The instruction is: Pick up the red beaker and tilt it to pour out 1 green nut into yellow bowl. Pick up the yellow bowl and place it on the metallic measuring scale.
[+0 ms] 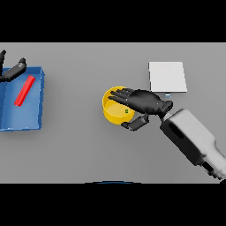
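The yellow bowl (114, 111) stands mid-table with one small green nut (126, 111) inside. My right hand (145, 102) hovers over the bowl's right side, open. Its straight fingers (120, 95) reach across the far rim and its thumb (134, 124) sits by the near right wall. The red beaker (24, 90) lies on its side in the blue tray (37, 123) at the far left. My left hand (12, 71) is open above the tray's far corner, apart from the beaker. The metallic measuring scale (167, 76) is a pale square plate behind and to the right of the bowl.
The blue tray's raised walls enclose the beaker at the left edge. A small grey part of the scale (168, 95) juts out just behind my right wrist. My right forearm (192, 137) crosses the table's right front.
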`<action>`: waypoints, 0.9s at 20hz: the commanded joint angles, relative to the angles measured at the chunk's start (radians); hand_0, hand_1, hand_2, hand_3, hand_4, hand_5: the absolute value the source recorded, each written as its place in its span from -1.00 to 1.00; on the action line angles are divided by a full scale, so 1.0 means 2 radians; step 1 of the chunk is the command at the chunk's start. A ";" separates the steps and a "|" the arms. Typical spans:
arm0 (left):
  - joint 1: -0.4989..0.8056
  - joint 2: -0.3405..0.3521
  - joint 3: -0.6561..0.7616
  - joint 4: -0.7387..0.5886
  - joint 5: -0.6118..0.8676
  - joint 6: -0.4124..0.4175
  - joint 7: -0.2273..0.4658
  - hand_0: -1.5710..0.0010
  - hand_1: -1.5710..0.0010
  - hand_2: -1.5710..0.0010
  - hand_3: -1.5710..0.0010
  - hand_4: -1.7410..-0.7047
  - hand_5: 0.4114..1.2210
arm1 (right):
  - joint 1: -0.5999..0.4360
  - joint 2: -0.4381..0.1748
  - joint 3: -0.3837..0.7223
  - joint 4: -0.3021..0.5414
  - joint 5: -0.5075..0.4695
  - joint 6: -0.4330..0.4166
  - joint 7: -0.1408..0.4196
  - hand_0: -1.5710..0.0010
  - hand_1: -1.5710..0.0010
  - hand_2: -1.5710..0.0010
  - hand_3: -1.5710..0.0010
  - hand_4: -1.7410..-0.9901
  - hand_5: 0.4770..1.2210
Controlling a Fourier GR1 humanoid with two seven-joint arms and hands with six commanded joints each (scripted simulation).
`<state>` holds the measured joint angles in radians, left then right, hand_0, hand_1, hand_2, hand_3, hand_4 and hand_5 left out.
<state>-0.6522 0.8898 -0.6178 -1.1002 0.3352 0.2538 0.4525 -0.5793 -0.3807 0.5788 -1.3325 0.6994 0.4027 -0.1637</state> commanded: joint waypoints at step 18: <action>0.001 0.003 -0.001 -0.014 0.001 0.006 0.012 1.00 1.00 1.00 1.00 0.83 -0.21 | -0.036 0.025 0.040 0.101 0.025 0.006 -0.040 1.00 1.00 0.96 0.92 0.19 -0.30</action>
<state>-0.6512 0.8950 -0.6197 -1.1272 0.3376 0.2654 0.4761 -0.6520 -0.3300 0.6587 -1.1308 0.7485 0.4154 -0.2416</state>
